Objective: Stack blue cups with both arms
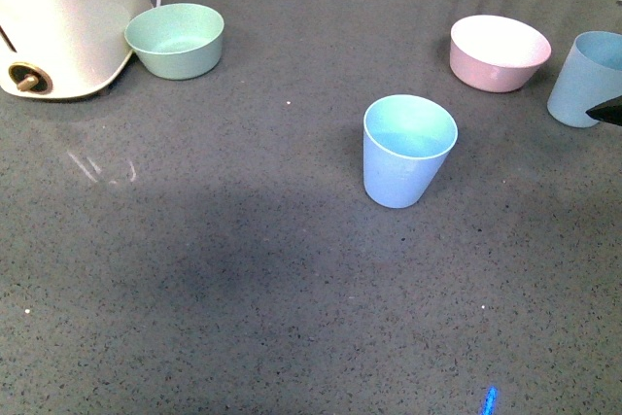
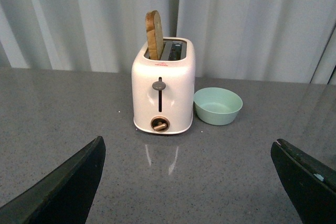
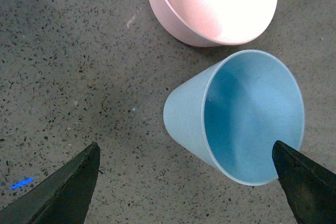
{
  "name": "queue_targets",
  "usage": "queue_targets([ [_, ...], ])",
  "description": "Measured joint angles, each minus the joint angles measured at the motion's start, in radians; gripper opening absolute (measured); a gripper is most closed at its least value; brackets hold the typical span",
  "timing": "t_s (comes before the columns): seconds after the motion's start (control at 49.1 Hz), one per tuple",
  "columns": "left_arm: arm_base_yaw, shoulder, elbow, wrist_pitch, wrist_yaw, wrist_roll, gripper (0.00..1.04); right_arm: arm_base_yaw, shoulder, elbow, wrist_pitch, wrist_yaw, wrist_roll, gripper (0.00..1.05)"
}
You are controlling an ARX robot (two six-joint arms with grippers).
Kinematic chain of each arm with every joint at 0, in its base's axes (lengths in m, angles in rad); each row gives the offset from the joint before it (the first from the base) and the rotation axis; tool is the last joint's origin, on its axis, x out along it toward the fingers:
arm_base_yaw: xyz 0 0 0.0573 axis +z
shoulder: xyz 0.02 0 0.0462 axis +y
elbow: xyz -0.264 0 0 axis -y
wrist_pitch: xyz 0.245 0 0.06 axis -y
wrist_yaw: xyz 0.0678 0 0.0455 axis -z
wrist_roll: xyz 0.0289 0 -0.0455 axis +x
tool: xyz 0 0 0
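Right pincer (image 3: 185, 145), spread wide, hovers over a blue cup (image 3: 233, 116) just beside the pink bowl (image 3: 212, 6); the second cup (image 1: 409, 151) stands apart from it, nearer the robot. Left pincer (image 2: 187, 141) gapes empty. Best grip, by the look of it: the cup's wall, clear of the bowl.

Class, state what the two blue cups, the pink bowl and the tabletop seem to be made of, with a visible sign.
Middle blue cup and right blue cup: probably matte plastic; thin walls, even colour, soft sheen. Pink bowl: similar matte plastic, possibly melamine; unsure. Tabletop: polished speckled stone or composite; it mirrors the toaster faintly.
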Motion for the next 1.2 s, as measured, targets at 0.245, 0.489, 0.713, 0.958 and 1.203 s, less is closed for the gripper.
queue_targets([
  [0.245, 0.000, 0.000, 0.000, 0.000, 0.000, 0.000, 0.96, 0.013, 0.077, 0.061, -0.020, 0.008, 0.011, 0.75],
  [0.489, 0.000, 0.000, 0.000, 0.000, 0.000, 0.000, 0.96, 0.018, 0.106, 0.078, -0.027, 0.013, 0.019, 0.40],
  [0.713, 0.000, 0.000, 0.000, 0.000, 0.000, 0.000, 0.96, -0.001, 0.101, 0.085, -0.057, -0.005, 0.044, 0.02],
  [0.958, 0.000, 0.000, 0.000, 0.000, 0.000, 0.000, 0.96, -0.026, -0.094, -0.006, -0.190, -0.129, -0.038, 0.02],
  [1.203, 0.000, 0.000, 0.000, 0.000, 0.000, 0.000, 0.96, 0.089, -0.356, -0.023, -0.389, -0.337, -0.033, 0.02],
])
